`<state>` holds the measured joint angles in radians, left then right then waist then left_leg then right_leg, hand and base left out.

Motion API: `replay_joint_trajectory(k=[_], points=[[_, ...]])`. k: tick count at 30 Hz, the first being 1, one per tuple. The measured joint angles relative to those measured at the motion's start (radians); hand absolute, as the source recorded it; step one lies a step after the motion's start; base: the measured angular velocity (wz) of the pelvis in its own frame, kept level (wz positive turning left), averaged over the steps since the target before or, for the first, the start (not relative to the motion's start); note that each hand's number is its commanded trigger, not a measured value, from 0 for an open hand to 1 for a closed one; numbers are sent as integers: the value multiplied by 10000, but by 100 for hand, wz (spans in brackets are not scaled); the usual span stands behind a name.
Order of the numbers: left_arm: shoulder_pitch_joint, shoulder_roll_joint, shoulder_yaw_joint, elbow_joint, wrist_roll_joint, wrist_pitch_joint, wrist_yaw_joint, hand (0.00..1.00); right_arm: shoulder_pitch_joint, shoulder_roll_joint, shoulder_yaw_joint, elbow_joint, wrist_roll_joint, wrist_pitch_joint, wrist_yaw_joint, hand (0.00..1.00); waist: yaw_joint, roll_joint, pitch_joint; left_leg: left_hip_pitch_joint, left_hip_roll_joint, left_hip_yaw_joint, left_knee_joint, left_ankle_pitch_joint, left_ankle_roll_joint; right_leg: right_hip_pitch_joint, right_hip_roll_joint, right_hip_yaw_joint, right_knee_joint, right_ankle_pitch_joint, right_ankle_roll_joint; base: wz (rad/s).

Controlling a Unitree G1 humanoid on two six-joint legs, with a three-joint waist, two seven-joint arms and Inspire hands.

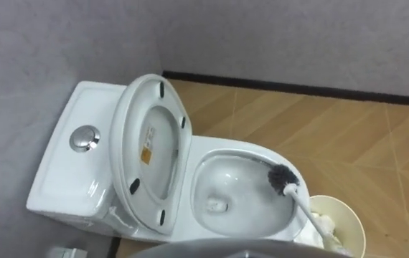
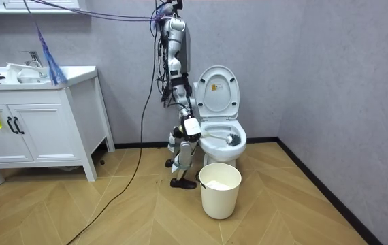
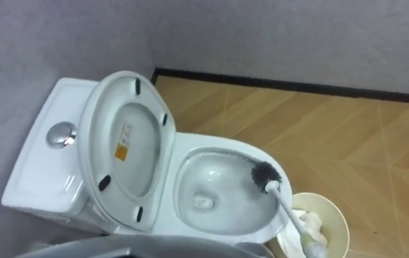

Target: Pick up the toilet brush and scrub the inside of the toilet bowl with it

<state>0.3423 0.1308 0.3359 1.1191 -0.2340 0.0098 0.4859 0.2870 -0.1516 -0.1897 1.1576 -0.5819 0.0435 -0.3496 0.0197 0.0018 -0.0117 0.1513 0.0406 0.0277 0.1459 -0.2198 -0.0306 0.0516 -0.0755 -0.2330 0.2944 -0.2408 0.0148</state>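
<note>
A white toilet [image 1: 242, 144] stands against the grey wall with its lid and seat [image 1: 151, 147] raised against the tank [image 1: 64, 168]. A toilet brush with a dark bristle head [image 1: 282, 178] rests inside the bowl near its right rim. The brush's white handle [image 1: 308, 213] slants off to the lower right. In the room view I stand at the toilet's side, on the room view's left of it, with my right hand [image 2: 192, 128] at the handle's end, curled round it.
A cream waste bin [image 1: 339, 223] holding white paper stands on the wooden floor right beside the bowl, under the handle. A round flush button [image 1: 84, 138] sits on the tank. A white sink cabinet [image 2: 37, 116] stands at the room view's left.
</note>
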Motion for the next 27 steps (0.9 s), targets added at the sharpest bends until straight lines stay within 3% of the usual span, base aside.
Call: replay_joint_trajectory(k=[4, 10, 14, 17, 18, 19, 27], points=[[-313, 46, -813, -217, 1683, 206, -389, 0, -185, 101, -5, -6, 588, -220, -557, 100, -203, -71, 60, 47, 16, 102, -23, -24, 27, -43, 72, 223, -63, 8, 3, -4], [-697, 84, -1060, -453, 2576, 217, -1082, 0, -402, 85, -627, -456, 2230, -212, -1410, 100, -663, -110, 76, 152, 53, 323, -130, -77, 40, -5, 195, 517, -285, 83, 32, -14], [-657, 85, -1252, -593, 3253, 307, -1392, 0, -145, 107, -654, -787, 2057, -201, -1636, 100, -673, -158, 50, 164, 47, 707, -111, -76, 41, 6, 253, 896, -383, 145, 57, -27], [-548, 128, -1489, -557, 3239, 491, -1583, 0, -124, 109, -577, -1004, 1807, -194, -1870, 100, -660, -138, 113, 271, 42, 1101, -110, -76, 40, -16, 272, 1101, -420, 163, 65, -29], [-570, 147, -1545, -567, 3238, 501, -1634, 0, -126, 109, -570, -1112, 1800, -197, -1922, 5, -664, -117, 148, 270, 44, 1112, -113, -76, 41, -17, 279, 1122, -443, 179, 74, -10], [-597, 167, -1584, -578, 3239, 509, -1700, 0, -160, 99, -570, -1263, 1713, -209, -2050, 0, -668, -83, 170, 272, 52, 1126, -113, -76, 41, -17, 305, 1189, -543, 237, 75, -6], [-654, 292, -1732, -610, 3255, 538, -2146, 0, -205, 105, -264, -1951, 1723, -666, -2274, 0, -654, -52, 186, 300, 58, 1333, -119, -76, 41, 4, 321, 1276, -739, 281, 107, 2]])
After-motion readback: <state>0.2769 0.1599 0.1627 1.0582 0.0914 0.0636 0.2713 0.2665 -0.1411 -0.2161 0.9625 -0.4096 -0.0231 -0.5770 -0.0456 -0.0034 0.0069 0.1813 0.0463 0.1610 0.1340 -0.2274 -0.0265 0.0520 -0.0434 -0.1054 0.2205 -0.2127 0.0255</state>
